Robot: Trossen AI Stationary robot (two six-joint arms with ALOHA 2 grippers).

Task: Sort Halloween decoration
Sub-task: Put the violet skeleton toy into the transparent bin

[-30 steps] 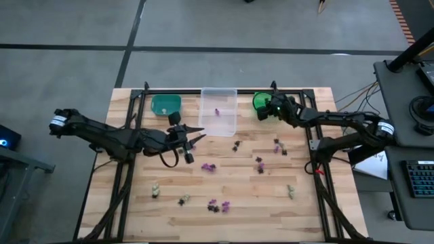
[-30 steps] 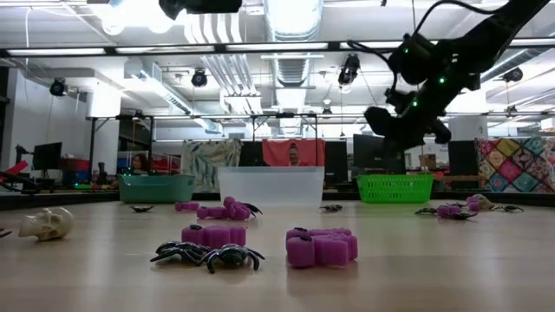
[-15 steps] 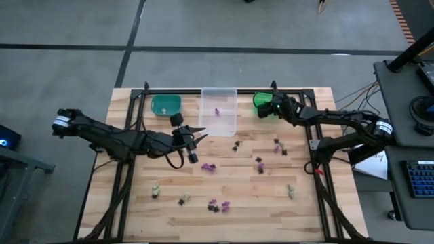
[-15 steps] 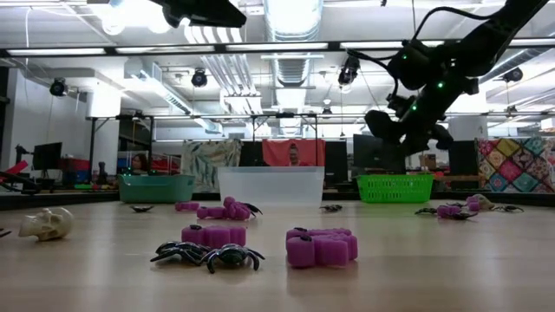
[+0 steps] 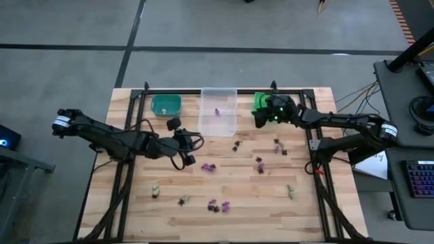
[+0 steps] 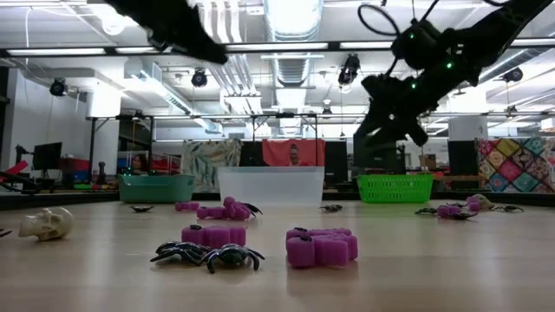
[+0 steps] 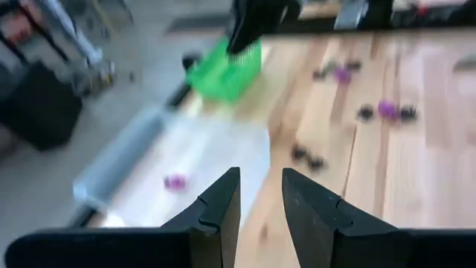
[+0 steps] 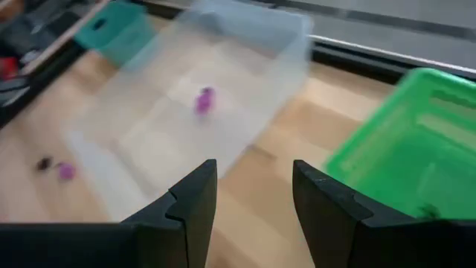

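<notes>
Right gripper [image 8: 249, 216] jaws apart, empty, at the green bin's [image 5: 263, 102] edge beside the clear bin [image 5: 218, 112]. Left gripper [image 7: 260, 208] holds nothing, narrow gap between fingers, near the clear bin's front corner. One purple trinket [image 8: 203, 100] in clear bin; other trinkets [image 5: 218, 205] scattered on table [image 5: 135, 203]. No legible writing.

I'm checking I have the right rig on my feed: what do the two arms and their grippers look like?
Both arms are dark, slim and jointed, each with a white band near its outer end. The left gripper has two dark, wedge-shaped fingers, and a black cable loops beside it in the high view. The right gripper has the same dark fingers, and small green lights glow on its wrist.
</notes>
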